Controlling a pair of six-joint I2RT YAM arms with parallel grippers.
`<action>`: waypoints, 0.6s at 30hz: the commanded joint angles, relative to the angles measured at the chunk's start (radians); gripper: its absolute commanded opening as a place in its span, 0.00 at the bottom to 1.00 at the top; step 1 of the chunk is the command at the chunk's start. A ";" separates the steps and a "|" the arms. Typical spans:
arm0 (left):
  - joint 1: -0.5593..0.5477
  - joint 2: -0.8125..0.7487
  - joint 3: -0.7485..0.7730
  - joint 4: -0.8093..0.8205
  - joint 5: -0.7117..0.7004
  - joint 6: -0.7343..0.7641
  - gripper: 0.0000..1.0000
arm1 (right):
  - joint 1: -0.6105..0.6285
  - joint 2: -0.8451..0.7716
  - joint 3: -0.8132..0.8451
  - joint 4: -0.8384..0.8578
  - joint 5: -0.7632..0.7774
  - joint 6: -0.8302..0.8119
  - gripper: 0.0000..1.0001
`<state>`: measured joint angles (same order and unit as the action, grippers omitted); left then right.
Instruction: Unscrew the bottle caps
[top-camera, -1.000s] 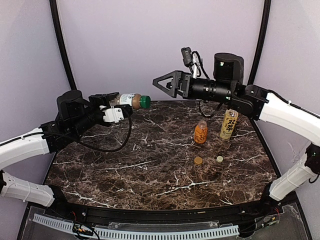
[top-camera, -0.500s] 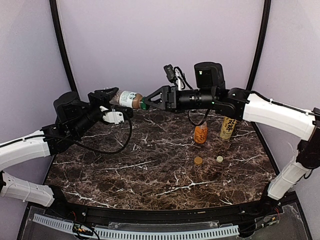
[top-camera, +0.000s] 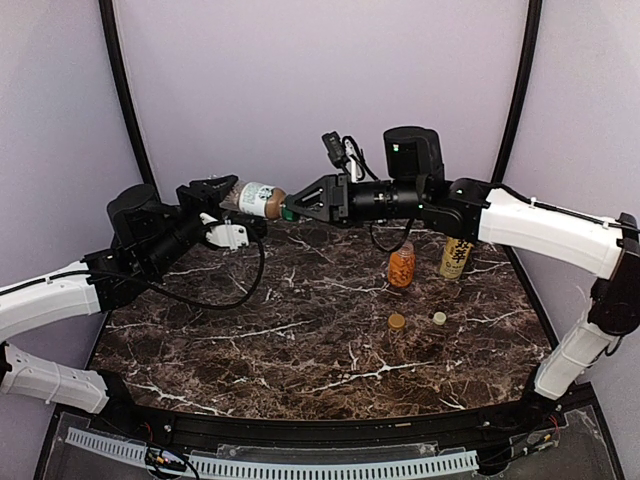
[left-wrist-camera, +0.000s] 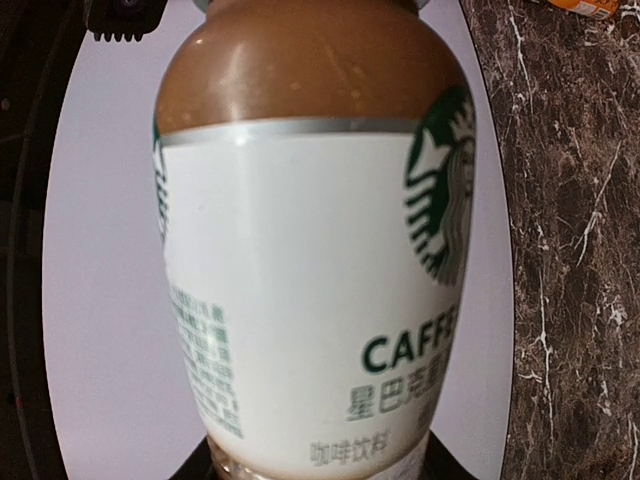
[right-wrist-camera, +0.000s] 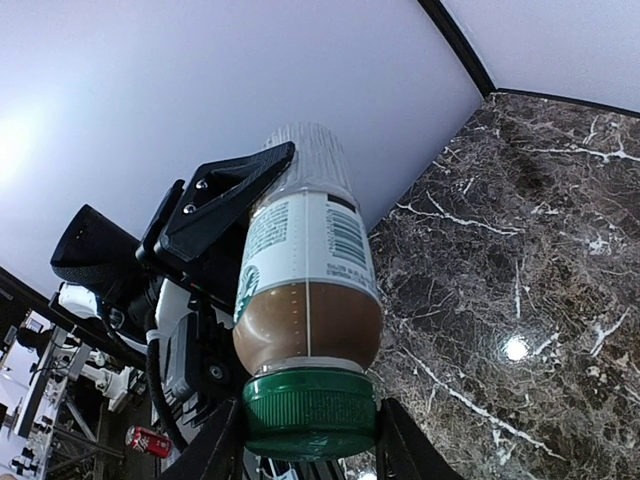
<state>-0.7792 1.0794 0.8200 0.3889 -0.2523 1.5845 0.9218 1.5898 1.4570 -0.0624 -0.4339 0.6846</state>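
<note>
Aloft, left tool (top-camera: 227, 204) clamps the white-labelled brown coffee bottle (top-camera: 256, 198) level, green screw cap (right-wrist-camera: 310, 412) pointing right, pinched by right tool (top-camera: 289, 209).

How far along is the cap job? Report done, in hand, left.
Done, apparently: a brown cap and a pale cap lie loose on the table before the orange bottle and the yellow-labelled bottle. In hand: the left gripper holds the Starbucks coffee bottle sideways while the right gripper pinches its green cap. Left: twisting that cap off.
</note>
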 joint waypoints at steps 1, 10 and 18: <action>-0.006 -0.018 -0.008 0.019 -0.012 -0.012 0.35 | 0.003 0.010 -0.008 0.058 -0.029 0.014 0.37; -0.006 -0.018 0.077 -0.219 -0.024 -0.218 0.35 | 0.008 0.011 0.024 0.028 -0.049 -0.091 0.00; -0.007 0.007 0.276 -0.786 0.214 -0.643 0.31 | 0.134 0.009 0.144 -0.207 0.018 -0.678 0.00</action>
<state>-0.7818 1.0786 1.0061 -0.0467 -0.2176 1.2537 0.9546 1.5940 1.5375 -0.1619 -0.3870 0.4648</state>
